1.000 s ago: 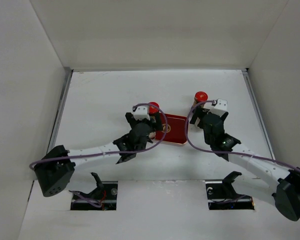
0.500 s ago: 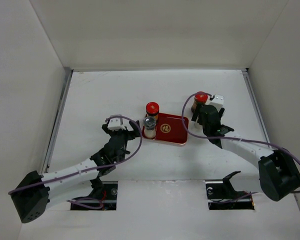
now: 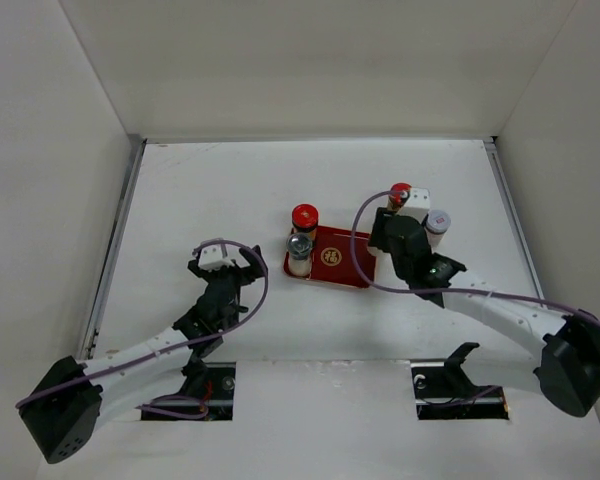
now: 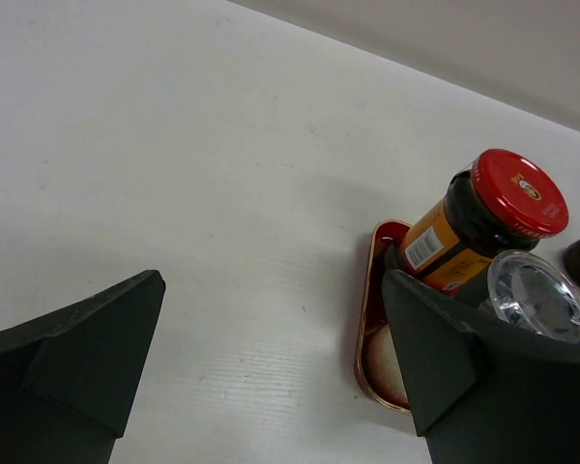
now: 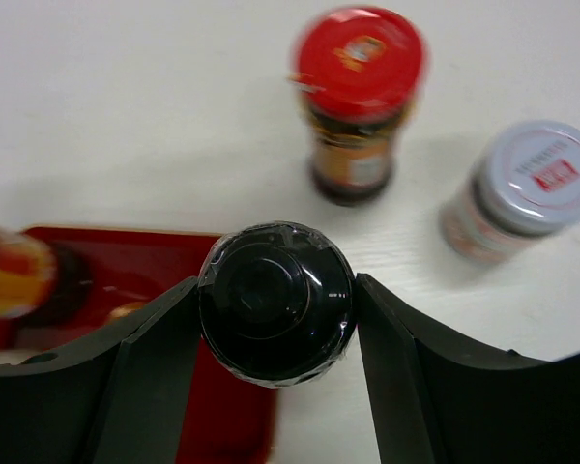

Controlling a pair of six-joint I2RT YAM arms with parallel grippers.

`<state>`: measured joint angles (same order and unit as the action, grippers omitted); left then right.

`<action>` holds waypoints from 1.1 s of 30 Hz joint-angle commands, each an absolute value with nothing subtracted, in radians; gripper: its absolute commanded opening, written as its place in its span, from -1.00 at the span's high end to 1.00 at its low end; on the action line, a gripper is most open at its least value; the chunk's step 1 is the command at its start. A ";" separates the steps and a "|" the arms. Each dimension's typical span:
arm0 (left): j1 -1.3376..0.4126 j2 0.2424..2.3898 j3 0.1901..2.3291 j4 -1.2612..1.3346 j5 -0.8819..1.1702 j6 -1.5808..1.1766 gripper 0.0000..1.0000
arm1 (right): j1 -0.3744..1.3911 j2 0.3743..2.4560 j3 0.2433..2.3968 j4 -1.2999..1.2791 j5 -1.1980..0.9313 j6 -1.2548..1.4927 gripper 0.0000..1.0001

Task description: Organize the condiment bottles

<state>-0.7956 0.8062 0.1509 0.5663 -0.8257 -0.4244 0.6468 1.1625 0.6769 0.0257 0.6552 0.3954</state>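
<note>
A flat red tray point(image 3: 342, 262) lies mid-table. On its left end stand a red-capped bottle point(image 3: 304, 217) and a silver-capped bottle point(image 3: 299, 248); both show in the left wrist view, the red-capped bottle point(image 4: 493, 217) behind the silver-capped bottle point(image 4: 541, 295). My left gripper point(image 3: 225, 263) is open over bare table left of the tray, with nothing between the jaws of this left gripper point(image 4: 271, 358). My right gripper point(image 5: 275, 290) is shut on a black-capped bottle point(image 5: 275, 302) at the tray's right edge. Beyond it stand another red-capped bottle point(image 5: 360, 97) and a grey-capped bottle point(image 5: 527, 188).
In the top view, the right gripper point(image 3: 388, 224) hides the black-capped bottle. The second red-capped bottle point(image 3: 400, 192) and the grey-capped bottle point(image 3: 438, 222) stand close behind and to its right. White walls enclose the table on three sides.
My left arm has drawn back left and toward me, leaving the silver-capped bottle on the tray. The right gripper has closed in on the black-capped bottle.
</note>
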 commanded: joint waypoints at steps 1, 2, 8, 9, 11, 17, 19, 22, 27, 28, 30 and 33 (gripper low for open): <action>-0.780 0.821 0.141 0.663 -0.833 -0.442 -1.00 | 0.723 1.193 0.801 0.164 0.615 0.383 -0.11; -0.780 0.821 0.141 0.663 -0.834 -0.442 -1.00 | 0.743 1.231 0.820 0.196 0.601 0.377 -0.11; -0.763 0.799 0.124 0.667 -0.830 -0.443 -1.00 | 0.772 1.454 0.948 0.291 0.586 0.359 -0.11; -0.762 0.798 0.123 0.669 -0.830 -0.445 -1.00 | 0.772 1.485 0.965 0.298 0.586 0.353 -0.11; -0.760 0.802 0.121 0.669 -0.828 -0.446 -1.00 | 0.772 1.534 0.991 0.302 0.584 0.357 -0.11; -0.760 0.822 0.127 0.676 -0.819 -0.449 -1.00 | 0.772 1.635 1.008 0.330 0.591 0.365 -0.21; -0.766 0.818 0.127 0.678 -0.813 -0.449 -1.00 | 0.772 1.646 1.002 0.334 0.595 0.367 -0.39; -0.759 0.825 0.129 0.678 -0.811 -0.449 -1.00 | 0.780 1.615 0.991 0.325 0.609 0.382 -0.82; -0.765 0.816 0.130 0.672 -0.818 -0.449 -1.00 | 0.785 1.427 0.913 0.273 0.650 0.397 -1.00; -0.765 0.813 0.130 0.669 -0.818 -0.446 -1.00 | 0.785 1.373 0.878 0.262 0.658 0.399 -1.00; -0.768 0.810 0.132 0.664 -0.819 -0.446 -1.00 | 0.763 1.255 0.795 0.249 0.690 0.400 -1.00; -0.772 0.821 0.140 0.664 -0.824 -0.446 -1.00 | 0.647 1.110 0.680 0.210 0.758 0.414 -1.00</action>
